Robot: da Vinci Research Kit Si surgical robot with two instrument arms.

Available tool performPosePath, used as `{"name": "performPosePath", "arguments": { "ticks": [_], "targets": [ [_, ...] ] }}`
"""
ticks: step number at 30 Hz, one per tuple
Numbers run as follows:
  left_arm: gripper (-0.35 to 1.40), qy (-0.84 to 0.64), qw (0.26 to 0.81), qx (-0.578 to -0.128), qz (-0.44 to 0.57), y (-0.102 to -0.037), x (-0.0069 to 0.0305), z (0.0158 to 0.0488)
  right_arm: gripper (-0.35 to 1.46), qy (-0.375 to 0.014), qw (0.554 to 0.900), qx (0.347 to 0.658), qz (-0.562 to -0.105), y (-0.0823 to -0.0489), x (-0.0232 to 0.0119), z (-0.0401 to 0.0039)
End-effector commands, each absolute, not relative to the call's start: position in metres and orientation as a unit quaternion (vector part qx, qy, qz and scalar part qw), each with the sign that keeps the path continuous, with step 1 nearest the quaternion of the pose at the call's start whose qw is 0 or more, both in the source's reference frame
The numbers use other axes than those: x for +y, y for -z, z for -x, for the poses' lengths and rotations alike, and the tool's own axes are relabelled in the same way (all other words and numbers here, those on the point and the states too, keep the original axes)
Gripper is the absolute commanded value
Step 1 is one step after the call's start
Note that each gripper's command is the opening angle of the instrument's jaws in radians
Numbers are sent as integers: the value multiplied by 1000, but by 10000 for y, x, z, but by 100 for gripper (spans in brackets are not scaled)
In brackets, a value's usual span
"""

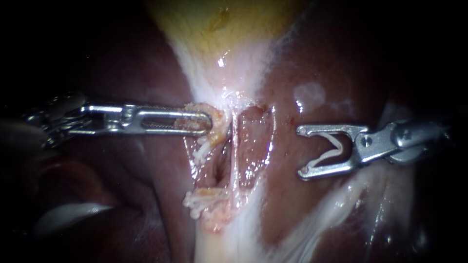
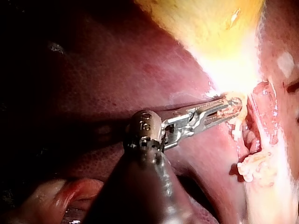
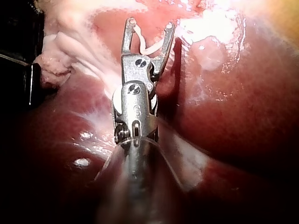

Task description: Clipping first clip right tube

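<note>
My left instrument (image 1: pixel 208 122) comes in level from the left, its long slotted jaws shut on yellowish fatty tissue (image 1: pixel 217 127) at the foot of the gallbladder (image 1: pixel 219 29). Below that lies an opened window with a thin pale tube (image 1: pixel 233 156) running down its middle and a second pale band (image 1: pixel 269 141) along its right edge. My right instrument (image 1: pixel 300 151) sits to the right of the window, apart from the tissue. Its jaws stand wide with a white V-shaped clip (image 1: pixel 334 148) seated between them. In the right wrist view the clip (image 3: pixel 149 46) spans the jaws (image 3: pixel 149 23).
Dark red liver (image 1: pixel 341 58) surrounds the window on both sides. White frayed tissue (image 1: pixel 204 199) hangs at the window's lower left. A pale glistening sheet (image 1: pixel 341 204) runs under my right instrument. The left instrument's jaws (image 2: pixel 236 106) also show in the left wrist view.
</note>
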State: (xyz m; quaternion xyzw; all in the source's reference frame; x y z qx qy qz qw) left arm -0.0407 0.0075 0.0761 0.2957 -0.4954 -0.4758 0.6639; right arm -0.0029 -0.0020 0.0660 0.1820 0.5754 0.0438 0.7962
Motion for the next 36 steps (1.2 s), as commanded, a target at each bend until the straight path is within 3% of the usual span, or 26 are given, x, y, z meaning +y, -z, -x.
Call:
{"name": "performPosePath", "arguments": {
  "ticks": [1, 15, 26, 36],
  "targets": [
    [-35, 475, 664, -495, -297, -758, 77, 405, 50, -43, 796, 576, -182, -660, -21, 28],
    [-35, 488, 653, -501, -292, -689, 98, 348, 50, -43, 796, 576, -182, -659, -21, 28],
    [-35, 489, 651, -503, -291, -684, 97, 345, 50, -42, 797, 576, -179, -659, -25, 17],
    [-35, 490, 651, -502, -290, -683, 95, 347, 50, -122, 785, 559, -239, -679, -44, -35]
  ]
}}
